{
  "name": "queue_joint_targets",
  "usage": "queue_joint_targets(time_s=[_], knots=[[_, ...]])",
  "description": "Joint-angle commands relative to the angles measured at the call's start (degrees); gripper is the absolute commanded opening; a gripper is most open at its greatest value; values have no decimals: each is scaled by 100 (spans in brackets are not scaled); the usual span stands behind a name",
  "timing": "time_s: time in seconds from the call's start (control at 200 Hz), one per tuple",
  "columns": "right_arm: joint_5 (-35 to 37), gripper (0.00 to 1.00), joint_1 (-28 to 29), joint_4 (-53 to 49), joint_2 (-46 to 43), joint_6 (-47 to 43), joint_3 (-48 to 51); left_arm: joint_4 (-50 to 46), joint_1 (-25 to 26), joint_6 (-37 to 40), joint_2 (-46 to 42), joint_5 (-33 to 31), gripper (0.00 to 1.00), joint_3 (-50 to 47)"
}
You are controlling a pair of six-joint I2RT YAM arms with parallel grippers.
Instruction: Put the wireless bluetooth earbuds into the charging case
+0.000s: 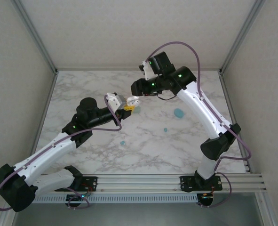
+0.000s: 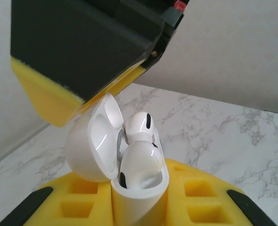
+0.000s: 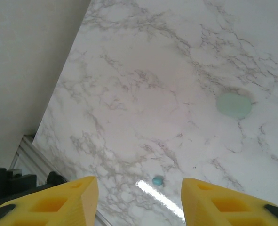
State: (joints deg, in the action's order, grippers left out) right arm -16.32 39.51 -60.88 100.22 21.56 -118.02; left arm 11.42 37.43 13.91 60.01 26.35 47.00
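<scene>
My left gripper [image 2: 139,195] is shut on a white charging case [image 2: 135,207] and holds it above the table, lid [image 2: 92,146] swung open to the left. Two white earbuds [image 2: 139,162] sit in the case's mouth, one behind the other, their tops above the rim. A black and yellow finger [image 2: 77,61] of my right gripper hangs just above the lid, apart from it. From above, the case [image 1: 133,100] sits between my left gripper [image 1: 125,105] and my right gripper [image 1: 136,88]. The right gripper [image 3: 139,202] is open, with only table between its fingers.
On the marble table lie a teal patch [image 1: 178,113], two small teal spots [image 1: 165,130] [image 1: 123,142] and a pale green patch [image 3: 233,105]. One teal spot shows between the right fingers. Walls enclose the table on three sides.
</scene>
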Motion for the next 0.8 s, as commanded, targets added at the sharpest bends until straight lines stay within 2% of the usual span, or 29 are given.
queue_joint_targets(time_s=[0.0, 0.195, 0.26, 0.335, 0.405, 0.476, 0.606, 0.796], knots=[[-222, 51, -13, -220, -423, -161, 218, 188, 37, -118, 24, -217, 15, 162], [-206, 50, -22, -55, -759, -110, 640, 302, 36, -289, 117, -234, 15, 145], [48, 50, -26, 20, -877, -83, 744, 266, 37, -315, 146, -275, 15, 147], [681, 51, -75, 209, -1101, 34, 1018, 112, 37, -370, 222, -482, 15, 142], [1192, 53, -234, 547, -1411, 194, 1522, -180, 28, -492, 429, -864, 15, 116], [1386, 54, -524, 916, -1737, 399, 2230, -631, 4, -656, 743, -1048, 15, 164], [1169, 54, -1071, 1437, -2185, 727, 3385, -834, -49, -1556, 1346, -1263, 15, 118], [948, 54, -1596, 1650, -2452, 879, 4440, -1413, -167, -2387, 2551, -1084, 15, 538]])
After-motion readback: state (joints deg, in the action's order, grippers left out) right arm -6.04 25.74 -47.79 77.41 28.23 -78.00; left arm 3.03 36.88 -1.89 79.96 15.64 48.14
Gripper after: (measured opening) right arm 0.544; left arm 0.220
